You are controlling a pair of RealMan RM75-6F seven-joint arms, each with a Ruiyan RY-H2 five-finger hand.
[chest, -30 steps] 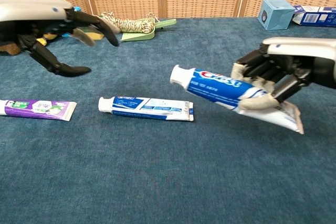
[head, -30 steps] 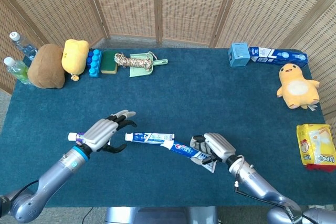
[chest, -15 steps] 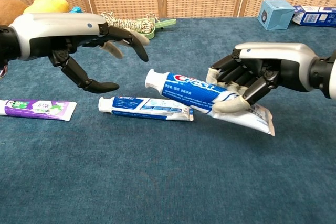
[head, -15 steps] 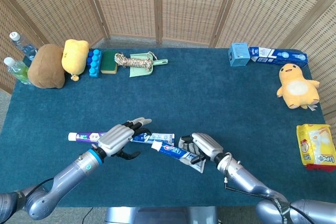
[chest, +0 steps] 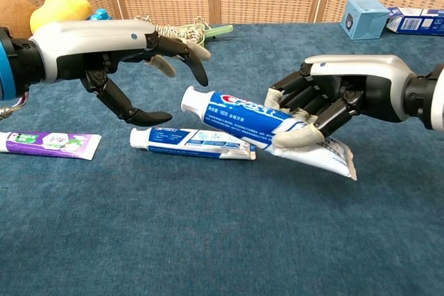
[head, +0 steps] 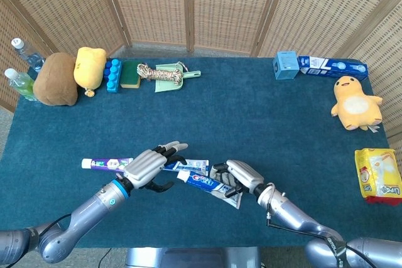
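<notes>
Between my two hands: Crest tube (chest: pixel 239 115) gripped in my right hand (chest: pixel 333 102), cap pointing at my left hand (chest: pixel 114 50), which is spread and empty.
Risk: grip sits near the crimped tail; the tube may pivot and drop onto the blue-white tube (chest: pixel 192 143) lying below my left fingers.

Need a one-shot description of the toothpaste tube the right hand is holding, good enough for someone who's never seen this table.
On the blue table, look at the near edge, midway, where both hands meet. The right hand holds the Crest tube off the cloth, cap toward the open left hand. Unlike the blue-and-white tube lying under it and the purple tube further left, it is raised and has a red-and-blue logo.
</notes>
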